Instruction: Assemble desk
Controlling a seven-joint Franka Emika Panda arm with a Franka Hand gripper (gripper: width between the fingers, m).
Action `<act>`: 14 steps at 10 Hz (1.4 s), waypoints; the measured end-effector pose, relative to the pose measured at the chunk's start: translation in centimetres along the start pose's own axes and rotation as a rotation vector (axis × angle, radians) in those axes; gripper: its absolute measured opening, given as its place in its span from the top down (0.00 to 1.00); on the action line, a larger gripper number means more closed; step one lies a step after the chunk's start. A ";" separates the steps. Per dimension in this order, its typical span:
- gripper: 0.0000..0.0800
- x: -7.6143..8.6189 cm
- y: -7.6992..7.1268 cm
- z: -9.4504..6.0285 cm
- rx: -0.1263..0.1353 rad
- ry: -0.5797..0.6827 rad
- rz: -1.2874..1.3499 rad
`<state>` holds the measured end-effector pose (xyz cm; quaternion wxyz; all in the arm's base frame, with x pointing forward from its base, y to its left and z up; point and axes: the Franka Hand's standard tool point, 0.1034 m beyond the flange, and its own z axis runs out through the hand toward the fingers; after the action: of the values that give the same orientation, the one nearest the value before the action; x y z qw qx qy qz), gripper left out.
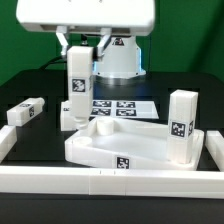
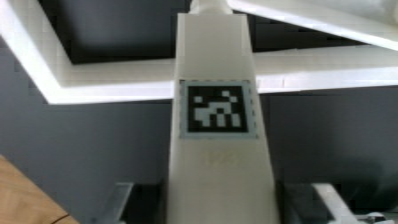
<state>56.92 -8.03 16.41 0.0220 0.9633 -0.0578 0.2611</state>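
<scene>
hand [image 1: 81, 48] grips leg [image 1: 79, 82] upright | near tabletop [image 1: 110, 148] corner

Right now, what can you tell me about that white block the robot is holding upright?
It is a desk leg: a long, square-sided block of smooth white plastic, by its look, with a square black-and-white tag on one face. The jaws grip its upper end from both sides and hold it upright. Its lower end is at a corner of the tabletop; whether they touch cannot be told.
</scene>
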 end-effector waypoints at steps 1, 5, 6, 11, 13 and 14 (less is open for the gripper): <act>0.64 0.3 0.2 -0.1 -0.015 0.031 -0.013; 0.64 -0.4 2.0 0.3 -0.065 0.102 0.023; 0.64 -0.4 1.2 0.3 -0.058 0.101 0.018; 0.64 -1.0 1.0 0.4 -0.052 0.090 0.041; 0.64 -1.0 1.1 0.5 -0.043 0.071 0.047; 0.64 -1.1 1.0 0.5 -0.043 0.069 0.046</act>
<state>56.10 -8.98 15.38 0.0387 0.9515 -0.0850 0.2932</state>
